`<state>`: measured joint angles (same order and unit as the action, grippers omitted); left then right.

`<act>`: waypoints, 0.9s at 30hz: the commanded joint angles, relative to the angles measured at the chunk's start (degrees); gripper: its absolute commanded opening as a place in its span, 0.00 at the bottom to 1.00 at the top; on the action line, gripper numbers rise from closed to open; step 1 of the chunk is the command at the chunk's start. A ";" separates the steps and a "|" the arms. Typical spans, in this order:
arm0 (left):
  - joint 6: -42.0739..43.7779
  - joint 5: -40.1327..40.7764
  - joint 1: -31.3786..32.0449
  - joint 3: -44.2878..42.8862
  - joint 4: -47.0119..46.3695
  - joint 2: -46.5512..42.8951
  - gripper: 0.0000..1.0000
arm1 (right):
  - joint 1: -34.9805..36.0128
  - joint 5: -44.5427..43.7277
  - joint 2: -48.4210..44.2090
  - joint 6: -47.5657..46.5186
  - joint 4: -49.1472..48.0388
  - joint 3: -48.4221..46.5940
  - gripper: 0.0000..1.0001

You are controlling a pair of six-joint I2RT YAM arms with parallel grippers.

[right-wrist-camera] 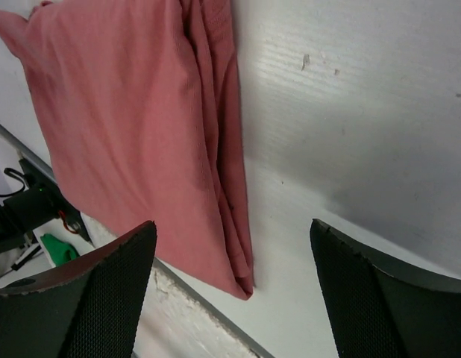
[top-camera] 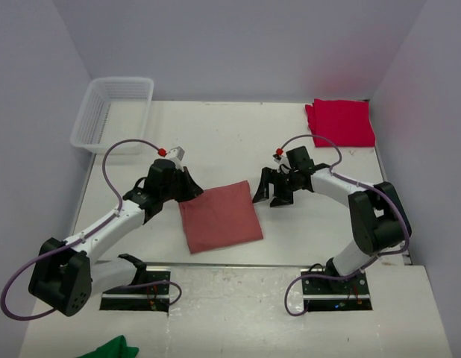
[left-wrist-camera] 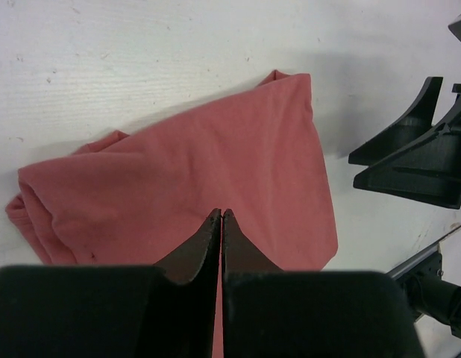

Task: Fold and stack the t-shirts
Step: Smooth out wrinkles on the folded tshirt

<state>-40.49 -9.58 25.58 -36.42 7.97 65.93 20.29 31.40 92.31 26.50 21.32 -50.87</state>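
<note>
at ctr, folded salmon t-shirt (top-camera: 219, 216); l claw (left-wrist-camera: 221, 213) closed, r claw (right-wrist-camera: 232, 230) wide.

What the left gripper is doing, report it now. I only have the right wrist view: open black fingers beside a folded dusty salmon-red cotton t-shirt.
Observer: The left gripper is shut, with its tips over the folded dusty salmon-red cotton t-shirt. I cannot tell whether it pinches cloth.
Operator: Give me the other shirt's place.
Observer: The brighter crimson cotton t-shirt lies folded at the far right corner of the white table, well apart from the salmon-red one.
Operator: Name whatever else is out there.
Observer: A clear plastic mesh basket stands at the far left corner.
</note>
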 commanded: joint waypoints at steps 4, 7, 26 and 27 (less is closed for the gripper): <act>-0.99 1.06 0.34 1.35 0.47 0.34 0.01 | 0.10 2.70 2.34 -0.75 -9.19 1.56 0.84; -1.78 1.67 0.61 2.76 0.47 1.13 0.01 | 0.01 2.88 3.31 -0.58 -8.93 1.39 0.84; -2.05 3.78 0.87 4.34 -0.06 6.84 0.00 | 0.01 4.02 5.33 0.04 -6.29 0.95 0.84; -1.96 3.78 0.87 4.43 -0.14 6.93 0.00 | 0.18 3.50 5.33 0.04 -5.94 0.86 0.84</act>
<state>-42.46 -6.79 26.06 -32.23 9.06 72.86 20.23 36.62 97.51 26.98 13.80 -49.80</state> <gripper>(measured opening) 0.002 0.841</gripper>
